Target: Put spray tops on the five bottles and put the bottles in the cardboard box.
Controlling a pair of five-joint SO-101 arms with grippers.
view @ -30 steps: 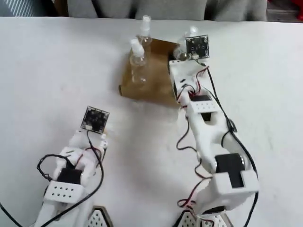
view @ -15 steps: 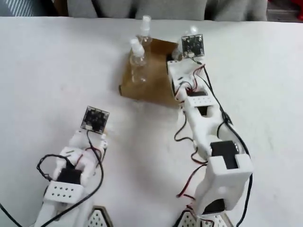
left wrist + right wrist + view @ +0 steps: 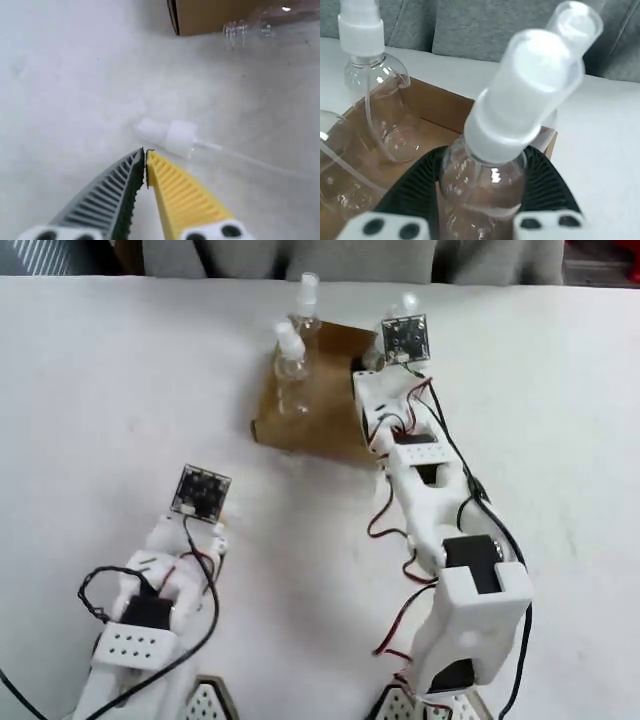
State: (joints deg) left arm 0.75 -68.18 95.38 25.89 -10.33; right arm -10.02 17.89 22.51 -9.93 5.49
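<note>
1. A capped bottle (image 3: 485,192) is held clenched in the right gripper (image 3: 482,165). It is poised over the rim of the cardboard box (image 3: 322,410), at the corner on the right arm's side, with its long axis near upright and slightly tilted.
2. The box's floor lies just inward of the held bottle, beside two standing bottles (image 3: 291,365). A short carry inward and a lowering are judged to be called for.
3. The left gripper (image 3: 145,155) is closed on nothing, well apart from the box. A loose spray top (image 3: 172,136) lies just beyond its tips.
4. Compared with a second ago, the right arm has been shifted slightly toward the box, while the left arm has not been moved.
</note>
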